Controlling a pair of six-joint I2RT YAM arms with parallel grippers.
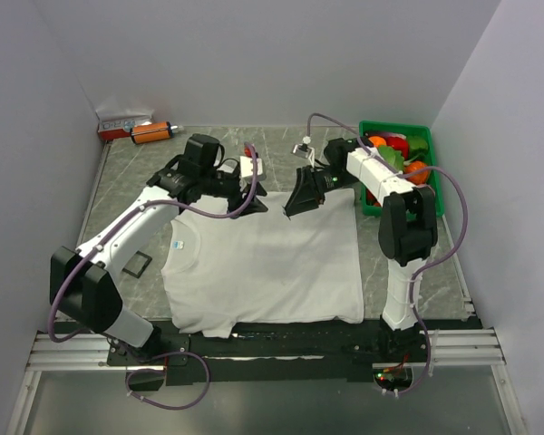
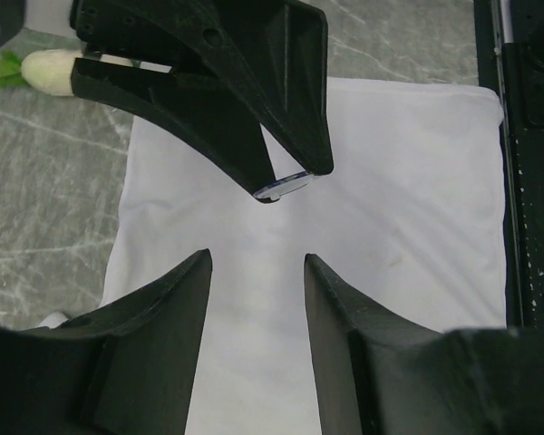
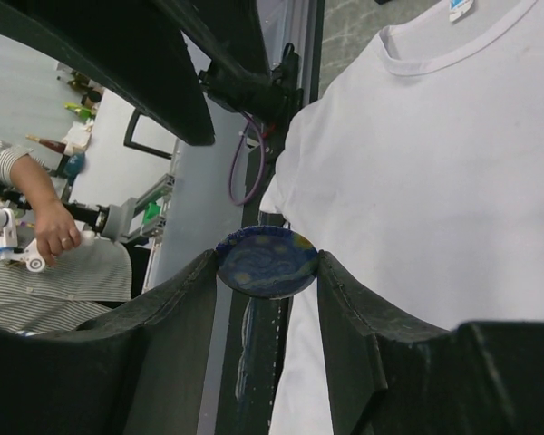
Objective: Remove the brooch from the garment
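Note:
The white T-shirt (image 1: 263, 263) lies flat on the table, its light-blue neck label (image 1: 178, 244) at the left. My right gripper (image 1: 295, 207) is over the shirt's far edge, shut on the round dark-blue brooch (image 3: 266, 263), which is pinched by its rim between both fingertips and held clear above the cloth (image 3: 435, 181). In the left wrist view the brooch (image 2: 286, 186) shows edge-on at the tips of the right fingers (image 2: 281, 100). My left gripper (image 1: 252, 201) hovers open and empty just left of the right one, above the shirt (image 2: 390, 227).
A green bin (image 1: 369, 127) of toy produce stands at the far right. An orange object (image 1: 150, 131) and a small box (image 1: 118, 122) sit at the far left corner. A black square frame (image 1: 136, 264) lies left of the shirt. A white toy vegetable (image 2: 50, 71) lies beyond it.

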